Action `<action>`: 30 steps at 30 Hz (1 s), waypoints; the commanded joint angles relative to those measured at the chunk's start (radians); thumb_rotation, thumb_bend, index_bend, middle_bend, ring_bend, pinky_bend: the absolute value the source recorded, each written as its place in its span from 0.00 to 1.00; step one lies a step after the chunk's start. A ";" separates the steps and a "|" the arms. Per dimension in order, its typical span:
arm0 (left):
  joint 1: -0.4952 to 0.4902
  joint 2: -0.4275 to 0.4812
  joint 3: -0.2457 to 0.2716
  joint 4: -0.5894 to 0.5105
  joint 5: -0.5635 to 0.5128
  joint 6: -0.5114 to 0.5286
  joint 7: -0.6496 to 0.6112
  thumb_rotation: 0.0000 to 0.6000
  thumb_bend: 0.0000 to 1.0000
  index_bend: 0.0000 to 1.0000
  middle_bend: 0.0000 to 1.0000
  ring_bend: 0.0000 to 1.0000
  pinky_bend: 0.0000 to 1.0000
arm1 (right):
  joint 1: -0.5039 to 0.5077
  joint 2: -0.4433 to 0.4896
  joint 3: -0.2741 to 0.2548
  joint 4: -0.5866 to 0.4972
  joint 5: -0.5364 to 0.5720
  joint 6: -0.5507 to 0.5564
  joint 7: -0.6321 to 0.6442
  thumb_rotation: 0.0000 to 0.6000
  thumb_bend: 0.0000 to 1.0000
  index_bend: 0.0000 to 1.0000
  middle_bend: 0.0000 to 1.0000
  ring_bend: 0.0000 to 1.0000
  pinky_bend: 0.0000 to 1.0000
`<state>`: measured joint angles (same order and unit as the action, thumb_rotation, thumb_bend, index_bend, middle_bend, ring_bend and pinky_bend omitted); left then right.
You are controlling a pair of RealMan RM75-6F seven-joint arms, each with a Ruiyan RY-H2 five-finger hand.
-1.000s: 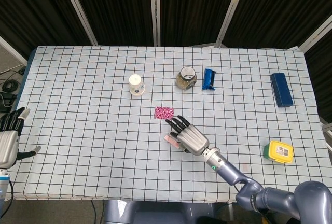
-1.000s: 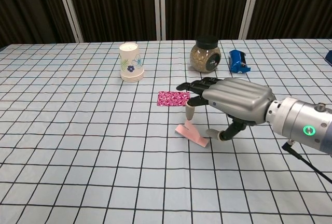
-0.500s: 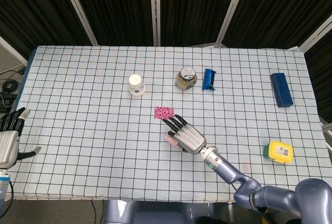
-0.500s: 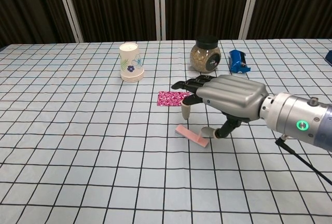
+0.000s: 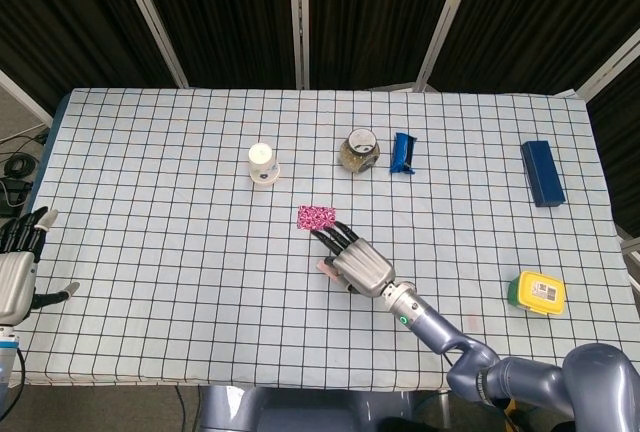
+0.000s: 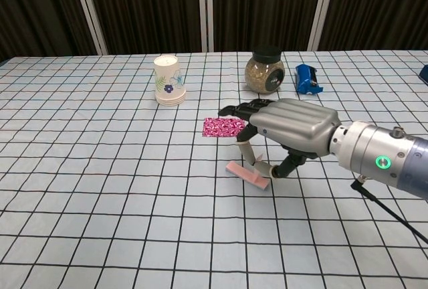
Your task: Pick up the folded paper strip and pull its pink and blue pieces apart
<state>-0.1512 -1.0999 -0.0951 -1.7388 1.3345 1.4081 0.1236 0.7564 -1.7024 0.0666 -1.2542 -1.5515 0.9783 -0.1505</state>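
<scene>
Pink paper strip (image 6: 247, 173) lies flat, frame centre | my right hand (image 6: 284, 128) arches over it, fingers partly curled, thumb by its right end, grip unclear | my left hand (image 5: 17, 264) open, far-left table edge (image 5: 40, 252)

No words or numbers can be read; the label on the yellow box (image 5: 540, 292) is too small to read.
</scene>
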 commanded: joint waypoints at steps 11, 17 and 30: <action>-0.004 -0.002 0.001 0.002 -0.003 -0.012 -0.002 1.00 0.00 0.00 0.00 0.00 0.00 | 0.013 0.015 0.034 -0.032 -0.005 0.039 0.018 1.00 0.43 0.73 0.07 0.00 0.00; -0.024 -0.015 -0.001 0.016 -0.003 -0.047 -0.017 1.00 0.00 0.00 0.00 0.00 0.00 | 0.035 0.052 0.069 -0.093 0.008 0.032 -0.008 1.00 0.43 0.74 0.08 0.00 0.00; -0.140 -0.072 -0.025 -0.008 -0.033 -0.221 -0.046 1.00 0.00 0.00 0.00 0.00 0.00 | 0.082 0.135 0.194 -0.277 0.165 -0.011 -0.179 1.00 0.43 0.75 0.09 0.00 0.00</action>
<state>-0.2743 -1.1654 -0.1129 -1.7356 1.3159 1.2074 0.0805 0.8314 -1.5790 0.2480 -1.5150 -1.4012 0.9737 -0.3124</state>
